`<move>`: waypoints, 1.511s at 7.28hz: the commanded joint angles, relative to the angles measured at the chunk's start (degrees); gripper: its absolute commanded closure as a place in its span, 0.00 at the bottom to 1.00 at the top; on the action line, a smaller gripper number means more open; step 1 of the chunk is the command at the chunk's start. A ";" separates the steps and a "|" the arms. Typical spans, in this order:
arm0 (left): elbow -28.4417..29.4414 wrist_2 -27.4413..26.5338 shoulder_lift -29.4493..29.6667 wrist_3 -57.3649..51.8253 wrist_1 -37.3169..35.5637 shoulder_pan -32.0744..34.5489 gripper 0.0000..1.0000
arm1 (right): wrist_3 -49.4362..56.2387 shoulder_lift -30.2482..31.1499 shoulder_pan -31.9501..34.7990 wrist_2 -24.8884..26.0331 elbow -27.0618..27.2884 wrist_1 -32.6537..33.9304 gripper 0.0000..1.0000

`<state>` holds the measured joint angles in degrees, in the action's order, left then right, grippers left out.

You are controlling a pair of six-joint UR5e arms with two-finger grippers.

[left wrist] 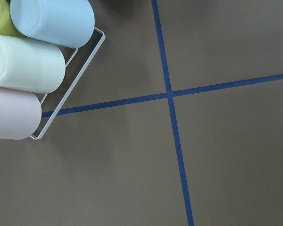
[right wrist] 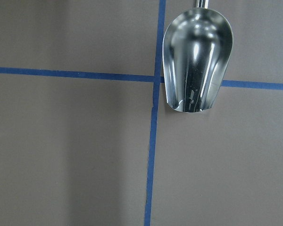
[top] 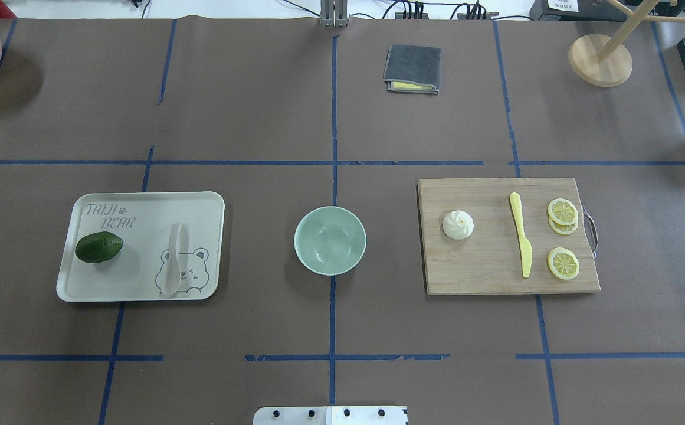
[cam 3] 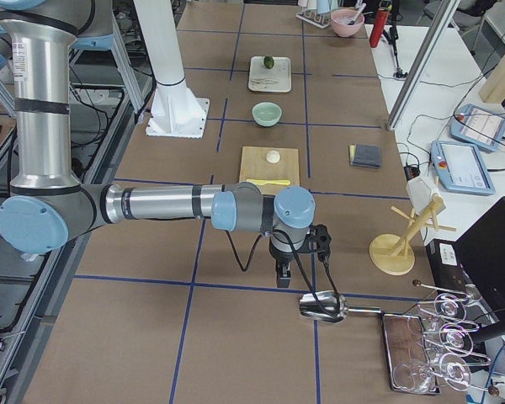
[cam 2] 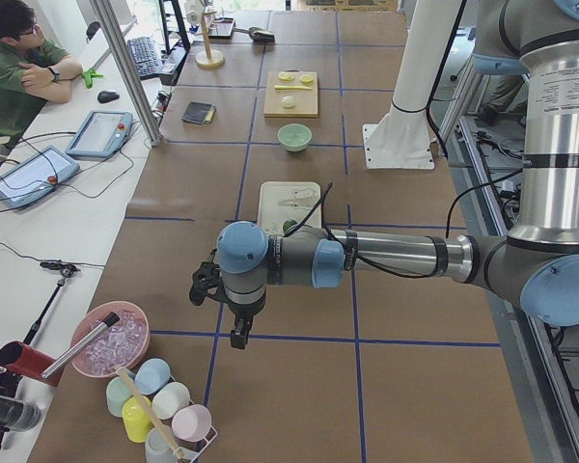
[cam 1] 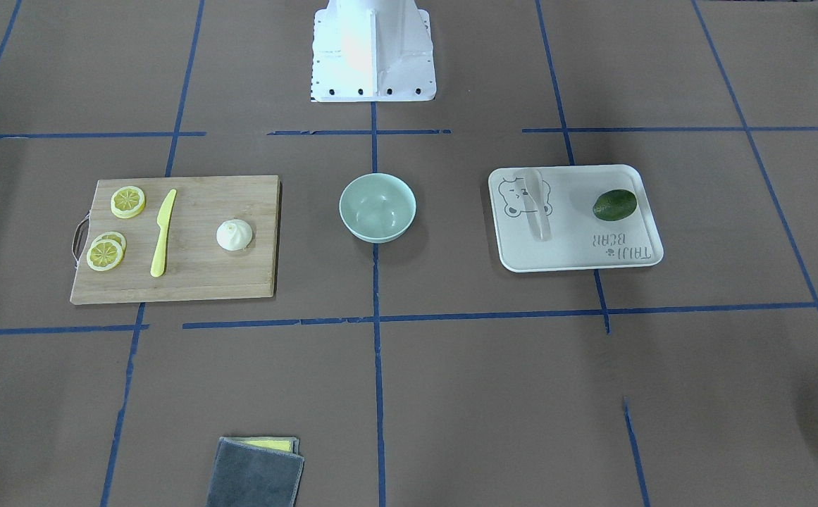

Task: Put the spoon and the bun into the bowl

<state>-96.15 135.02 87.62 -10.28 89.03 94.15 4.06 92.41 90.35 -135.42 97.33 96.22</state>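
Standing by the worktop, I'd say nothing has been lifted yet. The spoon (top: 172,260) lies flat on the bear tray (top: 141,283) toward the worktop's left end, apart from the dark green fruit (top: 99,247). The bun (top: 458,224) sits on the cutting board (top: 484,271) toward the right end, with the yellow knife (top: 522,236) near but not touching. The mint bowl (top: 330,241) stands empty at the middle.

The left claw (cam 2: 239,336) hangs high at the left end by the cup rack (left wrist: 33,70). The right claw (cam 3: 282,276) hangs at the right end above a steel scoop (right wrist: 197,61). I cannot tell how far either is open; neither has the spoon or bun.

Each arm had best take its nearer thing. The left should come straight down and pinch across the spoon's thick handle. The right should close gently on the bun's sides, below the pleats. Let go low over the bowl, one arm at a time.
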 commanded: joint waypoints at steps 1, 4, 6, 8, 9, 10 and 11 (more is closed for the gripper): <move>0.00 0.51 -0.08 -0.09 0.00 -0.45 0.00 | -0.02 -0.13 0.00 -0.19 0.05 0.02 0.00; 0.18 0.86 0.09 0.00 7.54 -2.64 0.00 | 0.07 -1.00 -0.09 -0.19 0.49 -0.16 0.00; -0.27 0.69 0.35 0.18 17.26 -4.32 0.00 | -0.28 -5.29 -1.66 -0.19 0.58 -0.16 0.00; 0.87 0.51 1.05 0.53 34.88 -4.59 0.00 | -0.45 -9.60 -2.90 0.16 0.14 -0.16 0.00; 1.23 0.60 0.97 0.79 42.29 -4.50 0.00 | -0.54 -10.23 -2.90 -0.19 1.01 -0.16 0.00; 0.97 0.68 2.45 0.97 46.11 -5.02 0.00 | -0.54 -10.58 -2.90 -0.19 1.46 -0.07 0.00; -0.17 2.16 4.38 9.93 46.23 -6.07 0.00 | -0.54 -10.59 -2.90 -0.28 1.37 -0.07 0.00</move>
<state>-95.46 136.01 90.04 -7.26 132.58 89.05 3.54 82.12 87.49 -135.60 98.52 96.12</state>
